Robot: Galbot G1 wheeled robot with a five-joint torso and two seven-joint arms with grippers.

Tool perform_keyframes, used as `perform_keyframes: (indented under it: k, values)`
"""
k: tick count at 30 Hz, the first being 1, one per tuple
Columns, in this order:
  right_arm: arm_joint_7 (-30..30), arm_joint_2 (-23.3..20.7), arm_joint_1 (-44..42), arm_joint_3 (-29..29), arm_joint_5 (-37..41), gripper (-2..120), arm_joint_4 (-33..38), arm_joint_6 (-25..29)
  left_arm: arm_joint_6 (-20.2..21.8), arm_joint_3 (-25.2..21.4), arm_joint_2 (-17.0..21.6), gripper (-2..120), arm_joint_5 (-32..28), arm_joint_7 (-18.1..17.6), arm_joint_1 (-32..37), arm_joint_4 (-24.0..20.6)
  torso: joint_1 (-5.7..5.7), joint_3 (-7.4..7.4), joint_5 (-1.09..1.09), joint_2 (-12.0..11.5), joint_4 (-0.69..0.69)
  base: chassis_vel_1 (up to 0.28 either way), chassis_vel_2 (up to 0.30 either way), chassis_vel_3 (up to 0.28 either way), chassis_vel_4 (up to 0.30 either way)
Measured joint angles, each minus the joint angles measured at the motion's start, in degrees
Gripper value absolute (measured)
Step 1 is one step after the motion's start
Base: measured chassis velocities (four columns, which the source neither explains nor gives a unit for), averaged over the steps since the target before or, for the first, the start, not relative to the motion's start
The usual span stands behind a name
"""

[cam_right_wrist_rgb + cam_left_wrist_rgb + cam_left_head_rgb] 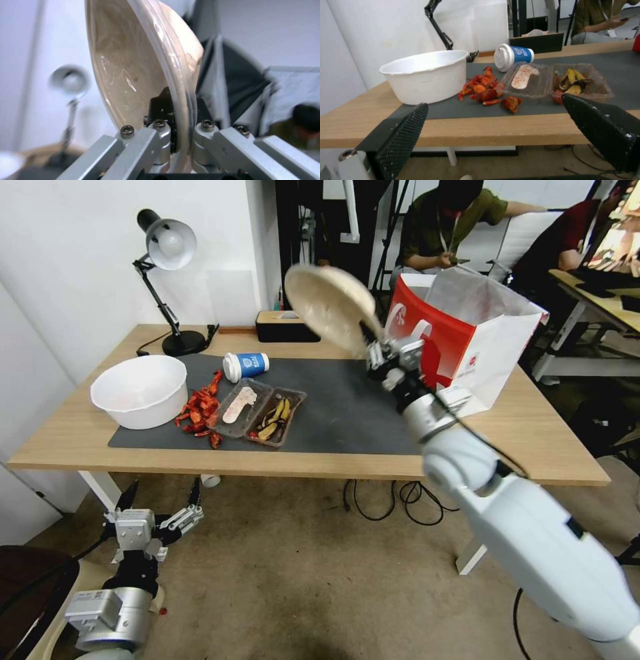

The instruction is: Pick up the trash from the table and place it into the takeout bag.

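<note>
**Bowl up in the air, rest of the trash sitting on the mat**

Taking the dark mat (pixel 347 407) on the table (pixel 547 447) as the landmark and going left to right.

Below the table's front edge, out past the mat's left end: left gripper (pixel 160 497), fingers spread wide open, nothing between them, hanging over the floor. Not touching anything.

On the mat's left end: big white tub (pixel 140 390), upright, partly hanging over the mat's edge onto the wood. Behind it, off the mat at the back: black desk lamp (pixel 167 247).

Just right of the tub, on the mat: pile of red shells (pixel 199 412). Behind those, toward the mat's back edge: coffee cup (pixel 245 366), blue sleeve, white lid, lying on its side. Touching the shells on the right: clear plastic tray (pixel 259 413) with two compartments, a pale scrap in the left one and yellow-brown peels in the right.

Above the mat's middle, well off the surface: beige bowl (pixel 331 307), tipped up on edge, rim pinched tight by the right gripper (pixel 375 355). From the right wrist, one finger (pixel 160 110) inside the rim and the other outside.

At the mat's right end, right beside the raised bowl: red and white takeout bag (pixel 467 340), upright, mouth open, silvery lining showing.
</note>
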Motion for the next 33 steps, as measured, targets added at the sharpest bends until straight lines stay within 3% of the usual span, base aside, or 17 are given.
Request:
perform_keyframes:
  k: [10, 15, 33]
  values:
    - [12.91, -6.90, 7.63, 8.57, 3.33, 0, -4.83, -10.76, -0.21, 0.41, -0.11, 100, 0.32, 0.09, 0.63, -0.67, 0.00, 0.01, 0.02, 0.00, 0.00, 0.000, 0.000, 0.000, 0.000]
    - [13.56, -9.35, 7.95, 9.53, 6.76, 0, -7.55, -16.07, -0.29, 0.60, 0.03, 100, 0.34, 0.17, 0.69, -0.70, 0.00, 0.01, 0.02, 0.00, -0.01, 0.000, 0.000, 0.000, 0.000]
    - [13.13, -8.54, 10.60, 8.07, 7.50, 2, -16.60, -18.68, 0.01, 0.72, 1.01, 100, -0.35, 0.26, -0.16, 0.04, 0.00, 0.01, 0.01, 0.00, 0.00, 0.000, 0.000, 0.000, 0.000]
